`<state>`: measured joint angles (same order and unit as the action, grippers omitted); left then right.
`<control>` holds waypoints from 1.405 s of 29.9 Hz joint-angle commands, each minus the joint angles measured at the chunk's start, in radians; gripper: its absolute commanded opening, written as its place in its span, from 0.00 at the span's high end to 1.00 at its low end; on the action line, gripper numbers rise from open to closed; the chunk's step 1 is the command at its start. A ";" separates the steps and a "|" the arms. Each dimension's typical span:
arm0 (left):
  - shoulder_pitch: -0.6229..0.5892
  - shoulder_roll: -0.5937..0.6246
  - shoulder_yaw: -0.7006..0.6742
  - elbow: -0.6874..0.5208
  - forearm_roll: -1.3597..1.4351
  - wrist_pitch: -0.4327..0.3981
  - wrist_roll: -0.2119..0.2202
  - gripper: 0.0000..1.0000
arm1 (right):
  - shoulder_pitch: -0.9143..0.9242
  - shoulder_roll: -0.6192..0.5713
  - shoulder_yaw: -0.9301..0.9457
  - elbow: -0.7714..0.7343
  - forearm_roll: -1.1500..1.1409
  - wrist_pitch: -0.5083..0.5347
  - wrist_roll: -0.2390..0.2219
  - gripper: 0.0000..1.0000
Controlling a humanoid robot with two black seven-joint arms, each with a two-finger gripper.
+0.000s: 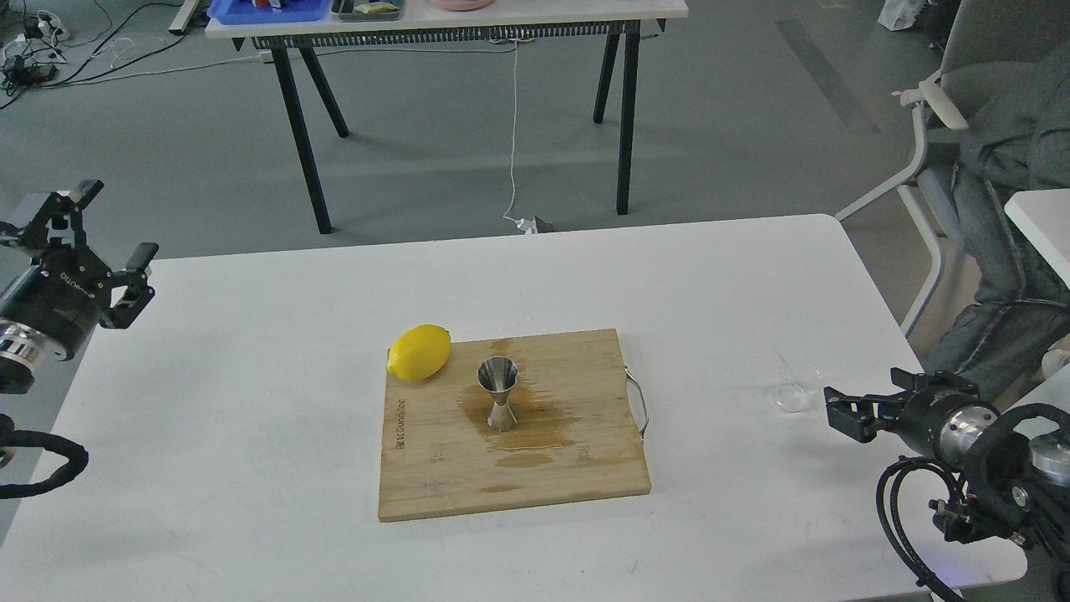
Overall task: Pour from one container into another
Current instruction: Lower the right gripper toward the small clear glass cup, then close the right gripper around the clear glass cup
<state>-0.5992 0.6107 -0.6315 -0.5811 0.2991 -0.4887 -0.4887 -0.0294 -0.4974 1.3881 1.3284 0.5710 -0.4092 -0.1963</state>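
The clear glass cup [794,390] stands upright on the white table [251,351], right of the cutting board. The steel jigger [498,393] stands upright at the middle of the bamboo cutting board [435,468], in a wet patch. My right gripper [863,400] is low at the table's right edge, just right of the cup and apart from it, open and holding nothing. My left gripper [111,226] hangs open above the table's far left corner, far from both containers.
A yellow lemon [420,352] lies on the board's back left corner. The board's metal handle [640,403] points toward the cup. A seated person [1011,217] is beyond the table's right side. Another table [451,17] stands behind.
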 commanded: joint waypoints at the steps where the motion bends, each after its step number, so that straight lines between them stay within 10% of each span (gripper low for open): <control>1: 0.002 0.001 0.000 0.001 0.000 0.000 0.000 0.01 | 0.034 0.005 -0.053 -0.015 -0.007 0.000 0.001 0.06; 42: 0.029 -0.037 0.000 0.046 0.000 0.000 0.000 0.01 | 0.246 0.168 -0.193 -0.287 -0.142 0.027 0.006 0.04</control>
<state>-0.5707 0.5793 -0.6321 -0.5430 0.2978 -0.4887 -0.4887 0.2047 -0.3370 1.1954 1.0507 0.4295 -0.3822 -0.1906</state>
